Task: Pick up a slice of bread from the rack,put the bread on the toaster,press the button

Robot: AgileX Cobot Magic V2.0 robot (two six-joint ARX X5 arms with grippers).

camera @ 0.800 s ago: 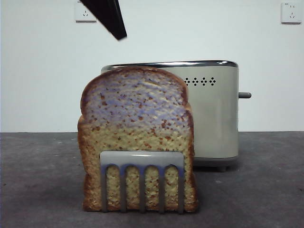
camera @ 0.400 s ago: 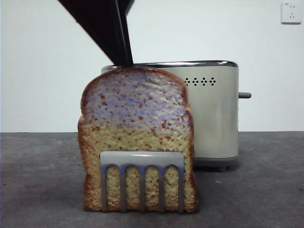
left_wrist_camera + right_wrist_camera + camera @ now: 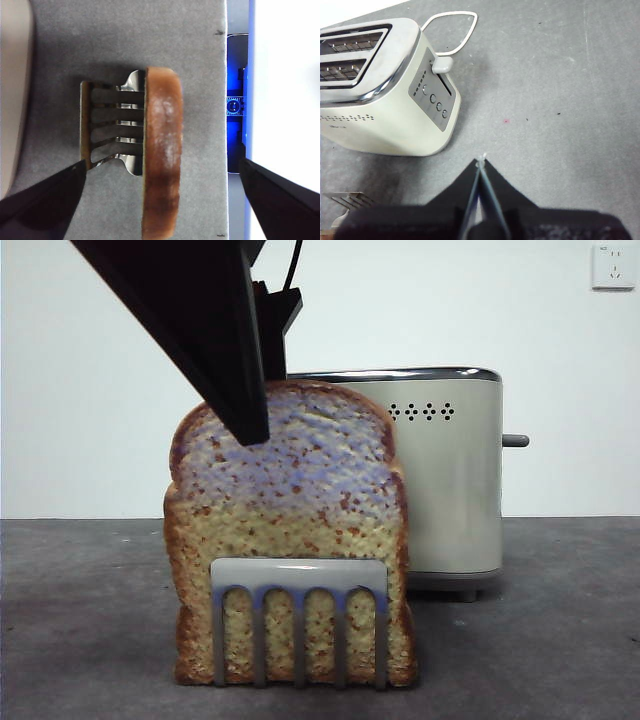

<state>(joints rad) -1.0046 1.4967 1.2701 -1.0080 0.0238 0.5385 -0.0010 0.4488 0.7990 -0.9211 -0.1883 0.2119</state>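
Step in hand, as I judged it: the approach to the pick, bread not yet gripped.

The left gripper hung above the slice of bread with its jaws wide apart. In the left wrist view one jaw lay on the rack side of the slice and the other on the open table side, so the crust edge ran between them, about midway. No jaw touched the bread. In the front view a dark jaw crossed in front of the slice's domed top.

The slice stood upright in the rack, on the end farthest from the toaster. The prongs behind it stood bare.

The right gripper waited with its jaws pressed together, holding nothing. Off its tips, well apart, the toaster stood with both slots showing open on top. The button stuck out from the narrow control face, in the raised position as far as I could tell.

Next move, by my reckoning: the left gripper had to come lower so the pads straddled the slice's flat faces, centre on the crust, then close gently. The crumb looked soft; a hard squeeze could crush it. The lift should run straight up, clear of the prongs.
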